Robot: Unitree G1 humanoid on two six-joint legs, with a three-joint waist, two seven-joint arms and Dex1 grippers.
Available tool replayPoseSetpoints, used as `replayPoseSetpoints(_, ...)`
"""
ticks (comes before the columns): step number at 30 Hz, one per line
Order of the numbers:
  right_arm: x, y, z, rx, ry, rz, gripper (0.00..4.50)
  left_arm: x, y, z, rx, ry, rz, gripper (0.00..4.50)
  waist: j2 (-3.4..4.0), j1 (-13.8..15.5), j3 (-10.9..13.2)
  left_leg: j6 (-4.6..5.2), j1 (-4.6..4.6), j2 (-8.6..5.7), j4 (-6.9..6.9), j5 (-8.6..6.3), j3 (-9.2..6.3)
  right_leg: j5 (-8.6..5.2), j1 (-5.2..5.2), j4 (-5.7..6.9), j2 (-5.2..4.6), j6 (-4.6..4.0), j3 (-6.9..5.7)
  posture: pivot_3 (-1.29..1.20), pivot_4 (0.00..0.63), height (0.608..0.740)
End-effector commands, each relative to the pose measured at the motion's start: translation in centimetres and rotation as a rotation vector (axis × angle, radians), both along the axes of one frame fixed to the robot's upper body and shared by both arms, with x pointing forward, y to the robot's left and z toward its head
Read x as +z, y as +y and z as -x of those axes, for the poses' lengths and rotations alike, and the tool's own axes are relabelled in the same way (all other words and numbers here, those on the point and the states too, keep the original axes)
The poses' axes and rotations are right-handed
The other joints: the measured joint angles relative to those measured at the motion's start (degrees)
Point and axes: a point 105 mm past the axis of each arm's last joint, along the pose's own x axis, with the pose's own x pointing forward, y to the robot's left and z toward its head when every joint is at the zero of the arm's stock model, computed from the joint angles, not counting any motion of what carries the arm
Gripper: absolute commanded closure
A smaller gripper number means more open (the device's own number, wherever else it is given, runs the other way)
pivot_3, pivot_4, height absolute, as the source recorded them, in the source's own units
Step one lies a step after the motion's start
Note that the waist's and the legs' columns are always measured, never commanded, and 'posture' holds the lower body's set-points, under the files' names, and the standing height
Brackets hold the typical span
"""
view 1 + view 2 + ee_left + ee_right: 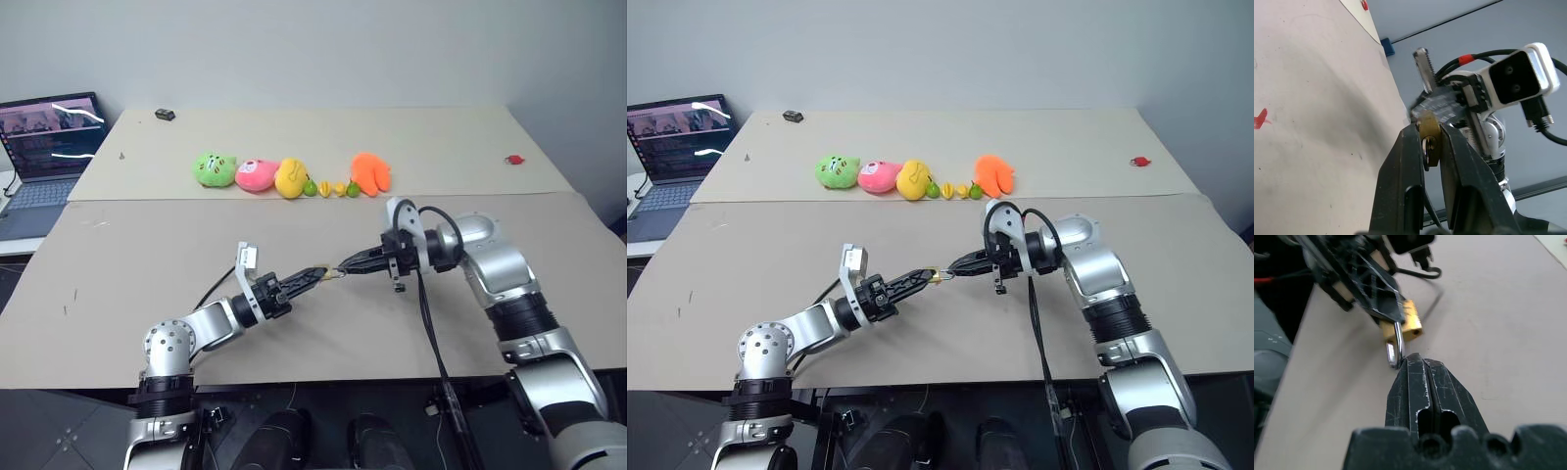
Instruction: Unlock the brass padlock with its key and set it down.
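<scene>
A: Which step is this?

B: Freeing the shackle, I judge. The left gripper (319, 275) is clamped on the brass padlock (1403, 326), held above the table (147, 264). The right gripper (1411, 358), fingers pressed together, has its tip against the silver shackle (1394, 351).

A: Next?

B: Likely a short pull apart. There's bare tabletop beneath both hands, with the plush toys (257, 174) well beyond.

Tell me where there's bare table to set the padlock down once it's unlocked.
Bare tabletop lies below and on both sides of the brass padlock, held between the left gripper and right gripper. The back is crowded mid-table by the row of plush toys; the far right corner is bare except for a small red object.
</scene>
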Motion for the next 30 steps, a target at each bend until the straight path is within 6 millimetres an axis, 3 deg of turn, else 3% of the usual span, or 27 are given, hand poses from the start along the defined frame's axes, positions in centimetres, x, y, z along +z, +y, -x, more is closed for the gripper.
replayPoseSetpoints(1,1.0,-0.5,1.7,0.079,0.020,0.008,4.46,0.5,0.1,-0.1,0.004,-0.011,0.024,4.46,0.00,0.01,0.00,0.00,0.00,0.00,0.00,0.00,0.00,0.00,0.00,0.00,0.00,0.00,0.00,0.00,0.150,0.739)
replayPoseSetpoints(11,1.0,-0.5,1.1,0.036,-0.013,-0.002,4.46,0.6,0.4,-0.4,0.027,-0.008,0.030,4.46,0.00,-0.12,0.00,0.00,0.00,0.02,0.00,0.00,0.00,0.00,0.00,0.02,-0.01,0.00,0.01,0.00,0.150,0.739)
replayPoseSetpoints(15,0.8,-0.9,0.1,-0.003,-0.033,0.011,4.46,-0.9,1.1,-0.1,0.037,0.028,-0.014,4.46,0.00,-0.06,0.00,0.00,-0.01,0.02,0.00,0.00,0.00,0.00,0.00,0.01,-0.01,0.00,0.00,0.00,0.150,0.739)
replayPoseSetpoints(22,0.1,-0.8,0.8,0.022,-0.023,0.022,4.46,-3.5,3.3,-0.9,0.111,0.103,-0.090,4.46,0.00,-0.03,0.00,0.00,0.00,0.02,-0.02,0.00,0.01,0.00,-0.02,0.03,0.00,0.00,0.01,0.00,0.150,0.739)
replayPoseSetpoints(30,-0.4,-0.8,0.9,0.015,-0.014,0.023,4.46,-3.9,3.9,-1.5,0.147,0.085,-0.152,4.46,0.00,-0.07,0.00,0.00,0.02,0.02,-0.02,0.00,0.00,0.00,0.00,0.04,0.00,0.00,0.01,0.00,0.150,0.739)
